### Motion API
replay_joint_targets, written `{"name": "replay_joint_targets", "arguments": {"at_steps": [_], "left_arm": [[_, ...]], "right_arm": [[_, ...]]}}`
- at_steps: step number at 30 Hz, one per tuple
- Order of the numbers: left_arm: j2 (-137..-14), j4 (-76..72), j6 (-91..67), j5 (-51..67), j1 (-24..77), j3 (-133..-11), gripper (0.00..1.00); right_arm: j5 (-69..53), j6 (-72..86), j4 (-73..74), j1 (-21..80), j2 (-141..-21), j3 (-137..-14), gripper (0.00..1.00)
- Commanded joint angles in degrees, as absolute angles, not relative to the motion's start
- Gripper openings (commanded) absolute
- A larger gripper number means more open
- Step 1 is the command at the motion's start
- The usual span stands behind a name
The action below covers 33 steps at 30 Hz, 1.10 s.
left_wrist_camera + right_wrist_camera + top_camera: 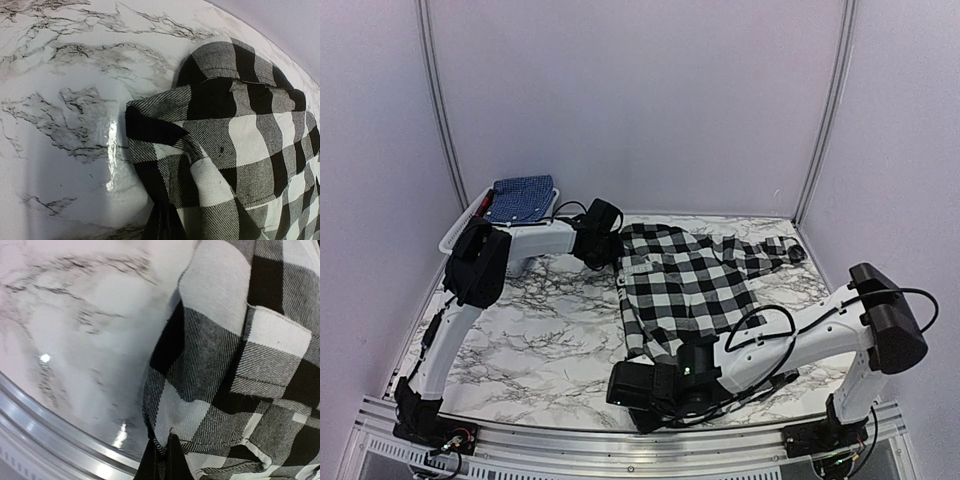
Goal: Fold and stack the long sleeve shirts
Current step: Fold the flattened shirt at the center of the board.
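Note:
The black-and-white checked long sleeve shirt (685, 285) lies spread on the marble table (530, 320), one sleeve trailing to the far right. My left gripper (616, 256) is shut on the shirt's far left corner. In the left wrist view the cloth (225, 135) bunches into its dark fingertips (162, 222) just above the table. My right gripper (656, 366) is shut on the near hem. In the right wrist view the fabric (235, 355) runs into its closed fingers (167, 457). A folded blue fine-print shirt (522, 197) lies in the basket at the far left.
A white slotted plastic basket (456, 234) stands at the far left corner, under the blue shirt. A metal rail (620, 440) runs along the table's near edge and shows in the right wrist view (45, 415). White walls enclose the table.

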State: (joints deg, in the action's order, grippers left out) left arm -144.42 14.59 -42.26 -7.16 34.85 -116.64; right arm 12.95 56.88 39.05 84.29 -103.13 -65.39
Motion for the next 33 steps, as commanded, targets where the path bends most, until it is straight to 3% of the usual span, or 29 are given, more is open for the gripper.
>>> {"name": "replay_joint_targets", "arguments": {"at_steps": [1, 11, 16, 18, 21, 24, 27, 33], "left_arm": [[-143.1, 16.5, -39.0, -8.1, 32.5, -118.5, 0.0], [-142.0, 17.0, -30.5, -1.8, 25.7, -121.1, 0.0], [-143.0, 18.0, -27.8, 1.2, 23.5, -123.0, 0.01], [-142.5, 18.0, -26.9, 1.9, 23.4, -123.1, 0.12], [-140.7, 18.0, -26.0, 1.6, 23.4, -123.5, 0.43], [-138.2, 18.1, -24.6, 1.2, 23.4, -124.9, 0.67], [-135.9, 18.1, -23.7, 1.4, 23.4, -126.2, 0.8], [-131.5, 18.1, -23.0, 1.8, 24.0, -126.8, 0.87]], "right_arm": [[10.7, 52.7, 36.9, 84.9, -106.3, -75.2, 0.0], [4.5, 46.4, 35.4, 83.7, -122.6, -97.9, 0.0], [2.1, 46.2, 34.3, 82.3, -126.7, -103.2, 0.02], [3.1, 46.1, 34.2, 82.2, -126.0, -103.1, 0.11], [4.3, 45.6, 34.2, 81.8, -123.8, -102.1, 0.3], [5.1, 45.3, 34.0, 81.2, -120.9, -100.2, 0.47], [7.2, 45.6, 34.0, 80.8, -116.9, -97.3, 0.62], [11.9, 45.4, 33.9, 77.1, -107.6, -88.9, 0.76]]}}
